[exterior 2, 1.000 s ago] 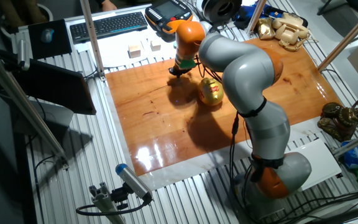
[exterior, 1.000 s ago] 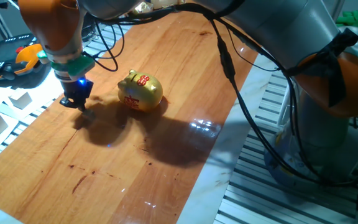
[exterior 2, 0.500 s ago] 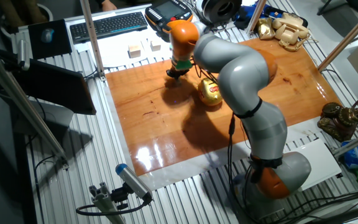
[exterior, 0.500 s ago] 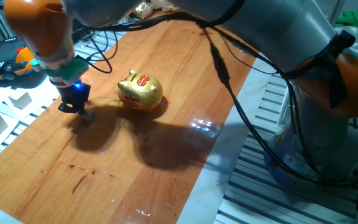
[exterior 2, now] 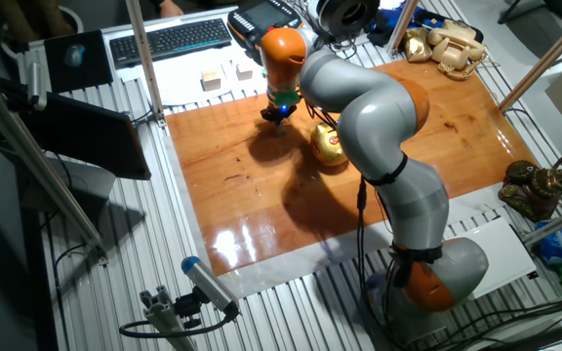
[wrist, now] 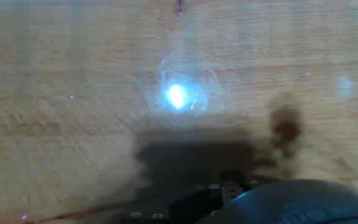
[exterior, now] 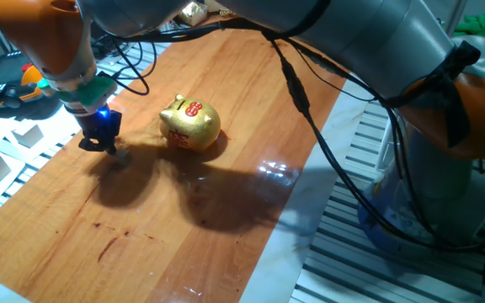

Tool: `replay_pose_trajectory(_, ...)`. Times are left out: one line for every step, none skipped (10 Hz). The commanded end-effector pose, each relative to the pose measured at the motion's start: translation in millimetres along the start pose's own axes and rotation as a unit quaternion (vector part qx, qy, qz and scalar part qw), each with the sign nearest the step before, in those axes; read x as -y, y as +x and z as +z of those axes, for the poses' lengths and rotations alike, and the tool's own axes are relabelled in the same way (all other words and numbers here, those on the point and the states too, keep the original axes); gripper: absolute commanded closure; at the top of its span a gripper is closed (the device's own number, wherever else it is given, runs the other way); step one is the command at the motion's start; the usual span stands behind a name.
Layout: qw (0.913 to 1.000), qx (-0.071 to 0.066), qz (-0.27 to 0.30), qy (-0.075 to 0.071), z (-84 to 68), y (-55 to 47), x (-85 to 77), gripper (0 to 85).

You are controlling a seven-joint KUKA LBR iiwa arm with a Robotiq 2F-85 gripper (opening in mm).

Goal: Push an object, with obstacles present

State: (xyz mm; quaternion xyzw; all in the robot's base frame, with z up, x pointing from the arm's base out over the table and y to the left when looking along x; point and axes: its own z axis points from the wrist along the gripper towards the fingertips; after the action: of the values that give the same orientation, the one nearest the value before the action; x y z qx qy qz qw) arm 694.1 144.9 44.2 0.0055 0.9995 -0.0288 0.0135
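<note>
Since a second ago the gripper (exterior: pixel 99 145) has barely moved, still left of the gold piggy bank (exterior: pixel 190 124), which has not shifted. Nearest, lower frame, bare wood. At middle left the gripper sits low over the board, presumably to shove rather than grasp; its fingers are shut. Whether there is a tiny cube beneath the tool I cannot tell. Farther, upper left off the board, pale wooden blocks (exterior 2: pixel 220 74) stand apart.
</note>
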Motion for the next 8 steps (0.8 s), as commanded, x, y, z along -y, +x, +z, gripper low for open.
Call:
replay_pose_trajectory(1.0000, -0.001, -0.002, 0.000, 0.2, 1.1, -0.2, 85.0)
replay_pose_trajectory(1.0000, 0.003, -0.002, 0.002, 1.4, 2.7, -1.1, 85.0)
replay_pose_trajectory(0.9999, 0.013, -0.002, 0.003, 3.6, 5.4, -1.4, 85.0)
replay_pose_trajectory(0.9998, 0.018, -0.005, 0.002, 3.6, 7.4, -0.1, 85.0)
replay_pose_trajectory(0.9997, 0.022, -0.011, 0.004, 1.7, 9.3, 1.7, 85.0)
replay_pose_trajectory(0.9996, 0.024, -0.013, 0.005, -0.4, 11.8, 4.2, 85.0)
replay_pose_trajectory(0.9995, 0.025, -0.016, 0.006, -1.4, 14.9, 5.7, 85.0)
replay_pose_trajectory(0.9995, 0.027, -0.015, 0.006, -0.3, 18.0, 4.4, 85.0)
